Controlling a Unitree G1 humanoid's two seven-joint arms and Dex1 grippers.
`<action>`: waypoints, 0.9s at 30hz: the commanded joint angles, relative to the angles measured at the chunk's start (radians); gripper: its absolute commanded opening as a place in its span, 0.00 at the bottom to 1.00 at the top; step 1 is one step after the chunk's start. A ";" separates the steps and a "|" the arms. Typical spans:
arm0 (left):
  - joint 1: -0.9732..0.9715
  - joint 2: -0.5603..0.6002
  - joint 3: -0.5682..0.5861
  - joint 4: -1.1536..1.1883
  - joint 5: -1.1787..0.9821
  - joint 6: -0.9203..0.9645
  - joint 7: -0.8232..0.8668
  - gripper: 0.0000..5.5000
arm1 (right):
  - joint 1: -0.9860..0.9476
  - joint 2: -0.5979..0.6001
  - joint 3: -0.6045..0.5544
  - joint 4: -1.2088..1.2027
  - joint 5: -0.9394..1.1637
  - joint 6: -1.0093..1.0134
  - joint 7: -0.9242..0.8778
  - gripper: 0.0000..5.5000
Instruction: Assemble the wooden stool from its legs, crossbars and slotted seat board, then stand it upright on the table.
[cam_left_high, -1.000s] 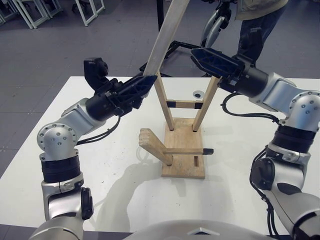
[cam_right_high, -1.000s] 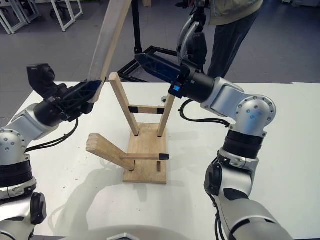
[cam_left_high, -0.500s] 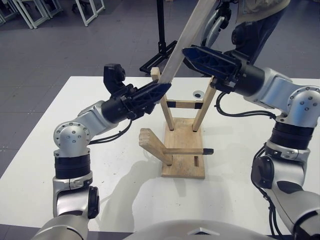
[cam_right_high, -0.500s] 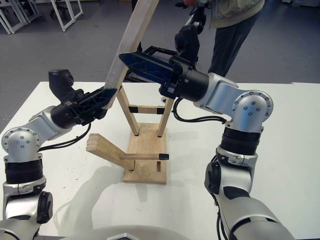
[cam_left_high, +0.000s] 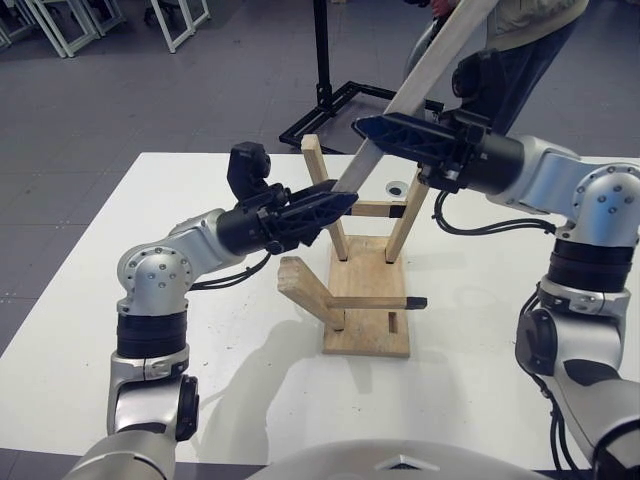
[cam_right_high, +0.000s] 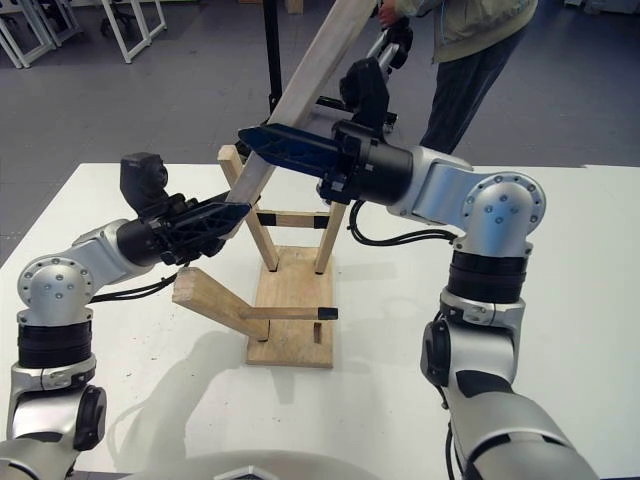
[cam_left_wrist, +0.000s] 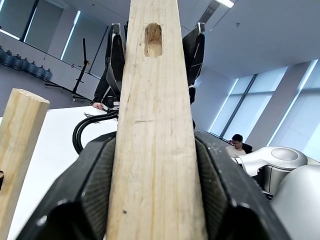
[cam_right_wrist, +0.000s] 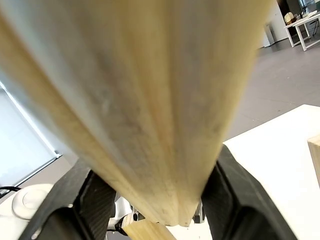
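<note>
Your left gripper (cam_left_high: 343, 198), clamped on the loose leg (cam_left_high: 430, 66), has swung it to upper centre. Your right gripper (cam_left_high: 375, 127) meets it there, grip unclear. A regrasp looks likely.

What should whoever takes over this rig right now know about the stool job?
Left gripper clamps the loose leg at its lower end; right gripper meets it higher up, grip unclear. Seat board lies flat on the table. Done: two legs with crossbar stand in it. Third leg leans tilted at its near left. Left: seat the loose leg, join the second crossbar, stand stool upright.
</note>
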 joint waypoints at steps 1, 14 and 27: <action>0.014 0.028 0.011 0.004 0.039 -0.001 0.000 0.38 | -0.012 -0.073 0.019 -0.008 0.003 0.039 0.098 0.40; 0.012 0.024 0.094 -0.046 0.021 0.000 0.106 0.78 | 0.024 -0.121 0.024 0.023 -0.119 -0.049 0.130 0.37; -0.004 0.299 0.213 -0.447 -0.186 0.077 0.540 0.90 | 0.495 -0.422 0.078 -0.270 -0.389 -0.233 0.315 0.37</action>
